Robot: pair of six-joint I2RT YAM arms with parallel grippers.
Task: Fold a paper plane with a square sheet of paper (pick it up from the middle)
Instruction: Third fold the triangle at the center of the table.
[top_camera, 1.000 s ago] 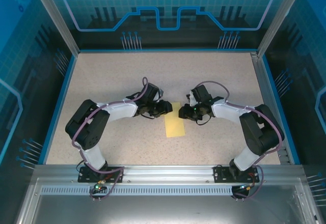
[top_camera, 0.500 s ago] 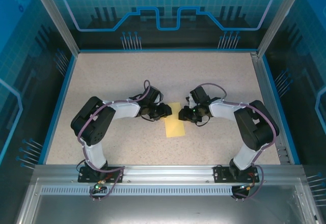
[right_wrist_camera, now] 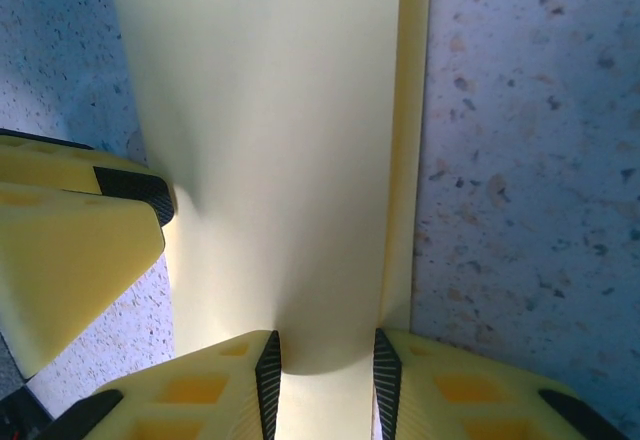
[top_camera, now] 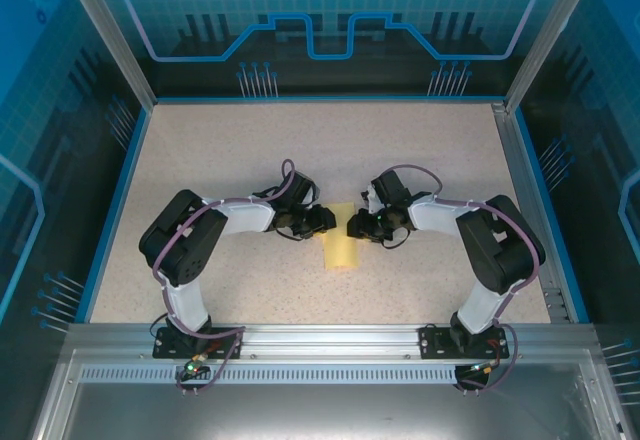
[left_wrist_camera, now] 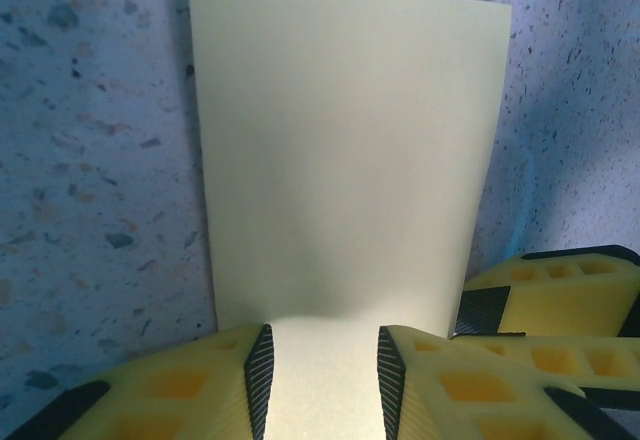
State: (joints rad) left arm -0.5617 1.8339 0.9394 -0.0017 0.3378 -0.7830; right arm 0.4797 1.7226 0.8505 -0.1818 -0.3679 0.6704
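The square sheet of paper [top_camera: 340, 250] is pale yellow and lies folded into a narrow rectangle in the middle of the table. Its far end is bowed up off the surface. My left gripper [top_camera: 325, 220] and right gripper [top_camera: 352, 225] meet at that far end from opposite sides. In the left wrist view the paper [left_wrist_camera: 340, 140] runs up between the fingertips of the left gripper [left_wrist_camera: 323, 360], which stand apart over it. The right wrist view is alike: the right gripper's fingers stand apart at the paper [right_wrist_camera: 280, 140], with a second layer showing along its right edge.
The speckled beige table [top_camera: 220, 150] is ringed by a blue rim, with transparent blue walls behind and at both sides. An aluminium rail [top_camera: 330, 338] carries the arm bases at the near edge. Each wrist view shows the other gripper's yellow finger [left_wrist_camera: 560, 290] [right_wrist_camera: 70, 230] close beside the paper.
The paper now looks shorter and bowed, its far end lifted. The right gripper has shifted slightly left toward the left one. The left arm's elbow moved in a little early on.
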